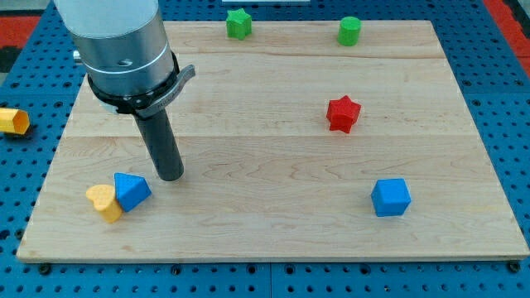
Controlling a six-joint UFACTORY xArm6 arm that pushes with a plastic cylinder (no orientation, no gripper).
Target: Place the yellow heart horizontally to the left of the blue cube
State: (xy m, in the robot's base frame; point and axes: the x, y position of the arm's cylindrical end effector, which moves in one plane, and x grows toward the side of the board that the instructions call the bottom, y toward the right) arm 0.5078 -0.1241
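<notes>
at desk (273, 240) bottom-left, my tip (171, 175) just above-right of blue block (131, 190) touching yellow heart (103, 203); blue cube (390, 198) far right; no pincer.

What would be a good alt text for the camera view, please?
My tip rests on a wooden board, just right of and above a yellow heart touching a blue block. The blue cube sits far right.

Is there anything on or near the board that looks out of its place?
Yes. A yellow block lies off the wooden board, on the blue perforated surface at the view's left edge, while all other blocks sit on the board. Nothing looks damaged.
</notes>
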